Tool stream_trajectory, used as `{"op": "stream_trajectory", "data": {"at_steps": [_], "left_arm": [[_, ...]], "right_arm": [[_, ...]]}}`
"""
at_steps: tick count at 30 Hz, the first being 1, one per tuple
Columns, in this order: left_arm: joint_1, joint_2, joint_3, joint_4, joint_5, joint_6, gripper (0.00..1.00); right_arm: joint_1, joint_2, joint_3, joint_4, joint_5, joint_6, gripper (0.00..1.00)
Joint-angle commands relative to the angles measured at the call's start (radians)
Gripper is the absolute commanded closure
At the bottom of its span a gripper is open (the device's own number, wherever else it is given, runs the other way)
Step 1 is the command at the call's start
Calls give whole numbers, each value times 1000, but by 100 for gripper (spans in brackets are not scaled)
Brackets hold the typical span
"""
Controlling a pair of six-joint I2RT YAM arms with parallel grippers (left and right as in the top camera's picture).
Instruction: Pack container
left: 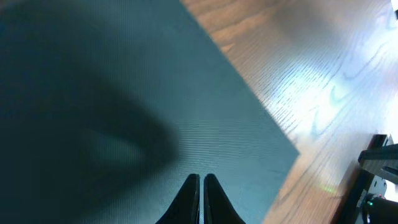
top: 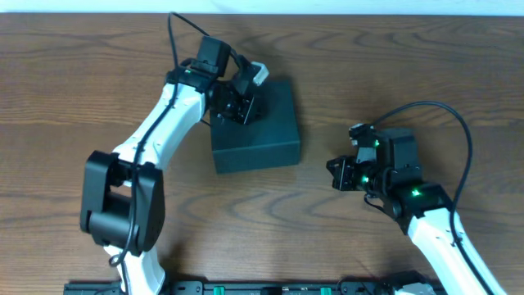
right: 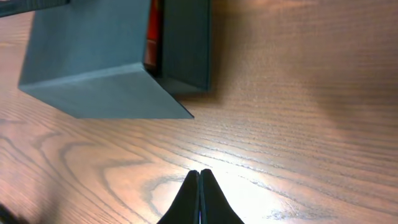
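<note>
The container [top: 262,131] is a dark teal-black box on the wooden table, its lid down on top. My left gripper [top: 237,102] is shut and empty, right over the middle of the lid; in the left wrist view the shut fingertips [left: 201,182] sit close above the teal lid [left: 124,112]. My right gripper [top: 336,174] is shut and empty, low over bare wood to the right of the box. In the right wrist view its fingertips [right: 199,175] point at the container [right: 112,56], where a red strip [right: 154,31] shows through a gap at the side.
The wooden table [top: 393,65] extends around the box. The arm bases and a black rail [top: 246,287] lie along the front edge. The right arm's cable [top: 458,123] loops above it.
</note>
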Motion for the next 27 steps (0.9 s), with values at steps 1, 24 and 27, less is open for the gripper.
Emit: {"op": "stream_trajectory", "data": {"at_steps": [1,24,27], "left_arm": [[3,55,8,0,-26,-32,94],[2,109,8,-53,-121,-64,94],[2,109,8,-58,-121,-63,94]], "right_arm": [[10,23,-13,15,-13,10,99],[255,505,-13,555,90,217,98],[259,558,-13,640,122,272,99]]}}
